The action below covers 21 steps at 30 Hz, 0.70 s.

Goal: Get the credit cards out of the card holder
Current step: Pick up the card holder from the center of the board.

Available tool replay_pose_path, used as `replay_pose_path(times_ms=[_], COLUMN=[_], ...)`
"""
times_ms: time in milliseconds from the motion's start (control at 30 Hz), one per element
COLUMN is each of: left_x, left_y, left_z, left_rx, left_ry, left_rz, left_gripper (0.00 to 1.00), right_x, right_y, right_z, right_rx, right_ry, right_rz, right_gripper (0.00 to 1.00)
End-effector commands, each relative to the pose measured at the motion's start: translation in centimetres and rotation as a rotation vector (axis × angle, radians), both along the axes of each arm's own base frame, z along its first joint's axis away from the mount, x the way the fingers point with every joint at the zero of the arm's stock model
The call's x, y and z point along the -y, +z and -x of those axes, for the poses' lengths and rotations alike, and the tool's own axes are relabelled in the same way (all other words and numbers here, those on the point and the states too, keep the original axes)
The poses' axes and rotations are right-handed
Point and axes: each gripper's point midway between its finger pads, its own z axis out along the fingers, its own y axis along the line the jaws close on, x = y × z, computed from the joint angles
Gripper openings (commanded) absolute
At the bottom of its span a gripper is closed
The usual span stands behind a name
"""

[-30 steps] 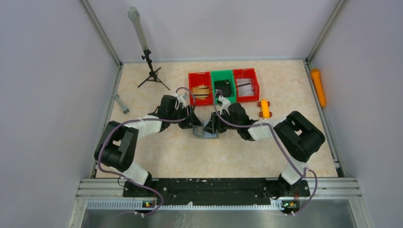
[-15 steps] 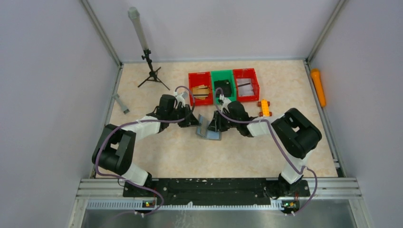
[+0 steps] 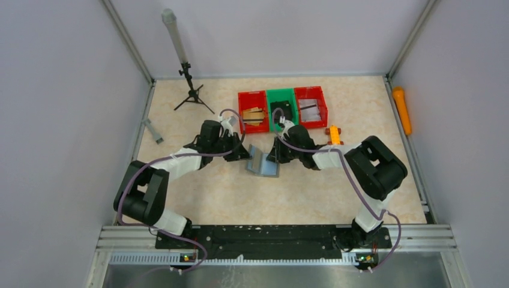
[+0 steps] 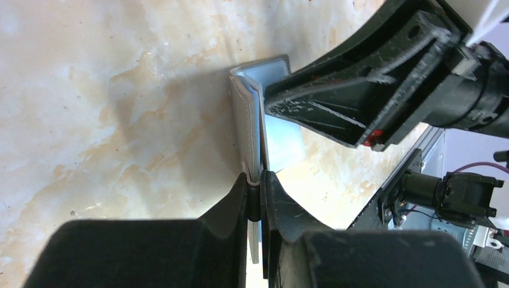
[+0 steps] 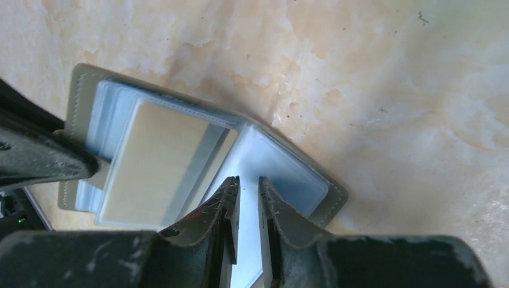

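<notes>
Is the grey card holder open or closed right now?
Open. One flap of the card holder stands up, pinched by the left pincer; the other lies flat on the table with its pockets showing.

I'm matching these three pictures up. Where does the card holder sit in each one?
Top external: card holder at picture centre, on the marbled table.
Left wrist: card holder at centre, edge-on, pinched by the left gripper.
Right wrist: card holder lower left, open, pockets showing.
Shared landmark: the marbled table.
</notes>
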Motion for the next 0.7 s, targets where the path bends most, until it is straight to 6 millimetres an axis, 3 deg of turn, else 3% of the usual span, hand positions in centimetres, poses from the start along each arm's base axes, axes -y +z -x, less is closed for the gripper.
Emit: replay_pose_path(times_ms=[0, 167, 300, 533, 600, 667], left_x=[1.1, 3.2, 3.2, 2.4, 2.0, 1.4], left_y=[3.0, 3.4, 2.4, 2.5, 2.3, 1.9], left_z=[0.1, 1.1, 0.8, 0.6, 0.3, 0.0], left_rx=[0.140, 0.157, 0.127, 0.145, 0.147, 0.140], left_ry=[-0.051, -0.139, -0.130, -0.096, -0.076, -0.047], left_rz=[0.046, 0.063, 0.021, -0.022, -0.048, -0.081], left_gripper=[0.09, 0.09, 0.09, 0.09, 0.08, 0.08], right_x=[0.8, -0.1, -0.2, 1.8, 3.3, 4.9], right_y=[0.3, -0.6, -0.1, 1.3, 1.9, 3.1], right_z=[-1.1, -0.7, -0.6, -1.7, -2.3, -2.6], right_rx=[0.025, -0.019, -0.009, 0.071, 0.107, 0.169], right_ry=[-0.022, 0.022, 0.029, -0.065, -0.136, -0.211], right_rz=[0.049, 0.028, 0.016, 0.078, 0.113, 0.121], right_gripper=[0.17, 0.08, 0.08, 0.05, 0.02, 0.06])
